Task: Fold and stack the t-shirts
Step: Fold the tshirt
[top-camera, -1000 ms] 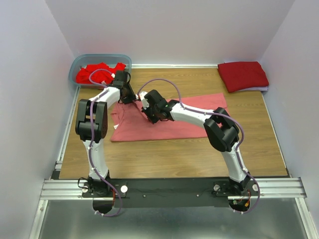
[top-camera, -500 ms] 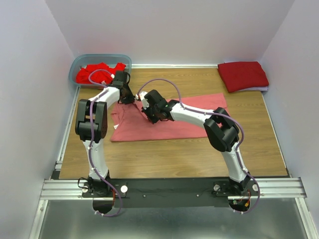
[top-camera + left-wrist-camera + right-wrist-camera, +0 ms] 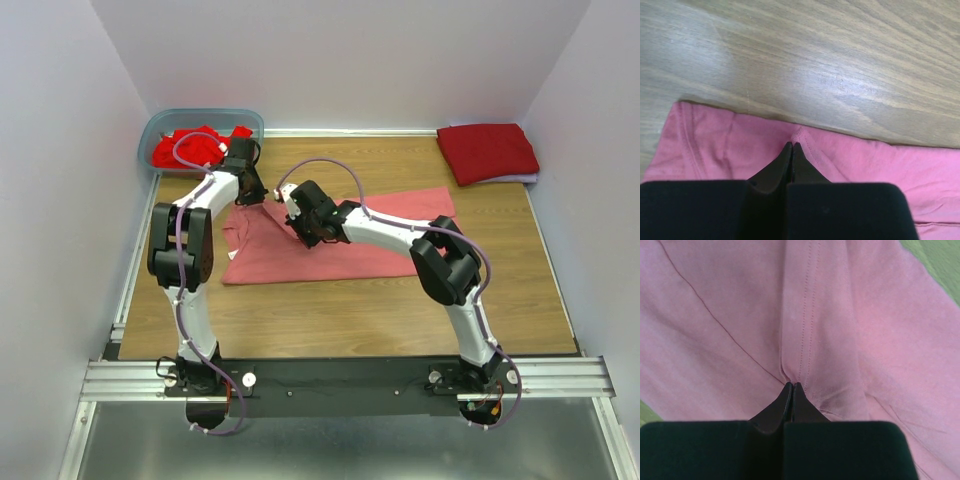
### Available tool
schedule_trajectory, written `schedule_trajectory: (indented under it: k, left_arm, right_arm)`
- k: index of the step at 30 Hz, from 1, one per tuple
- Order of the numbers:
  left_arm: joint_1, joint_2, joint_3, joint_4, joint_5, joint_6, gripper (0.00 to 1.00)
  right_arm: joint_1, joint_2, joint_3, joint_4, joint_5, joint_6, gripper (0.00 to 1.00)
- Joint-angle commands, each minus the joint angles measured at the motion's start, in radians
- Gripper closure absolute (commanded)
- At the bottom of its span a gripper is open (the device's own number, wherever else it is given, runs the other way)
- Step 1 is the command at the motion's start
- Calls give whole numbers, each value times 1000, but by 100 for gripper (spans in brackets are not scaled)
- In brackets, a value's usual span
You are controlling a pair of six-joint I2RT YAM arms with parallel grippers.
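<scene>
soft matt pink cloth t-shirt (image 3: 715, 150) on smooth, faintly glossy wood-grain table (image 3: 840, 65).

The wooden table (image 3: 350, 300) has pale brown boards with the grain running left to right. A salmon-pink t-shirt (image 3: 300, 265) lies spread across its middle, its far edge flat on the wood. In the far left corner stands a translucent blue-grey plastic tub (image 3: 160, 125). In the far right corner sits a folded crimson t-shirt (image 3: 487, 152); a pale strip (image 3: 530, 178) shows along its near edge, possibly something lying beneath it.
</scene>
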Motion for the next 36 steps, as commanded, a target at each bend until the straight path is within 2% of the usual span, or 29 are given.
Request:
schedule_trajectory:
  k: [1,22,36]
  left_arm:
    - [-4,-56,22,-33,-45,30,98]
    - [-22,-171,-150,-33,-73,23,99]
    - [-24,-244,-270,-27,-108,19,98]
  right_arm:
    - [8,-57,-31,-9,53,-22,100]
    - [9,-172,-162,-9,-2,-84,100]
    - [8,-141,-176,-9,-49,-102,100]
